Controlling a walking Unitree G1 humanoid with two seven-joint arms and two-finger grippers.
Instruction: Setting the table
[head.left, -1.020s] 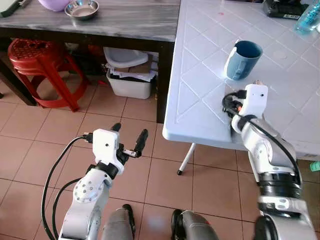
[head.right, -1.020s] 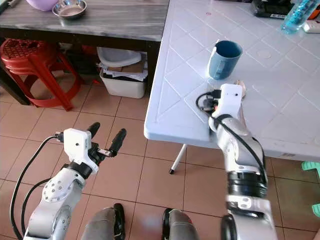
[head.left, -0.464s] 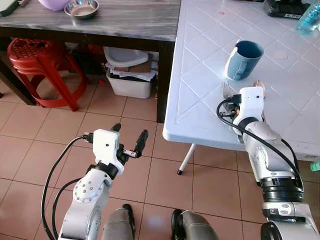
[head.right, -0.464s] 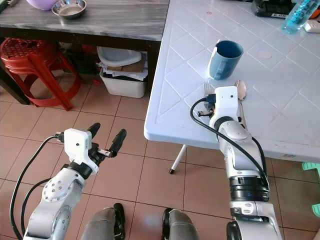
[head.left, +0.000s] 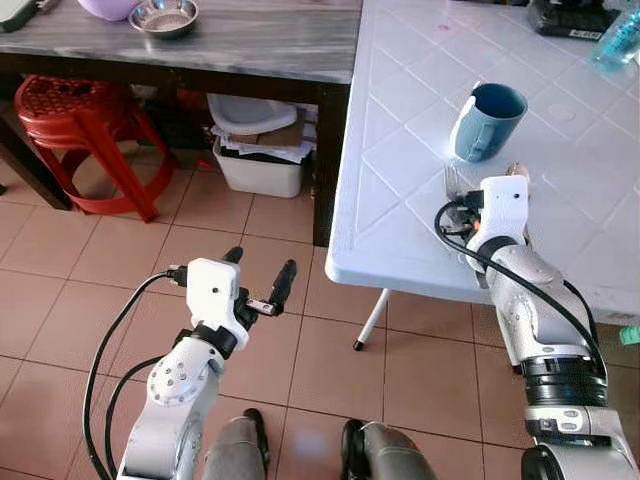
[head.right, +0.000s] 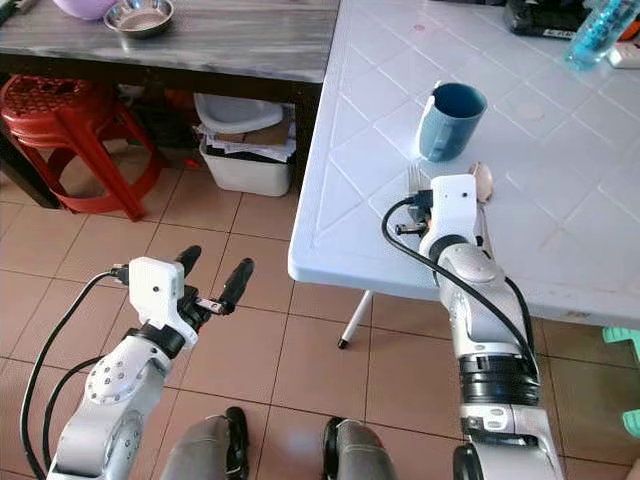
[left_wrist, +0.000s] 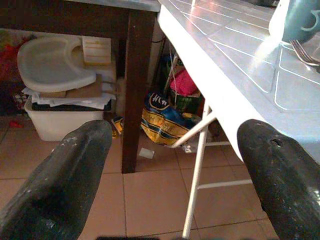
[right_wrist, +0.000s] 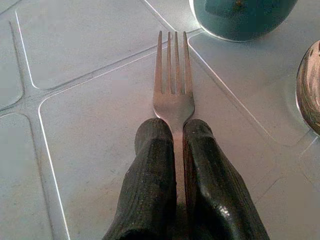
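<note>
Right gripper (right_wrist: 175, 135): fingers clamped on silver metal fork (right_wrist: 173, 80), lying flat on white tiled surface (head.left: 400, 150) near blue ceramic mug (head.left: 484, 120). Recommend releasing straight, without twisting. Left gripper (head.left: 256, 282): wide apart, empty.
</note>
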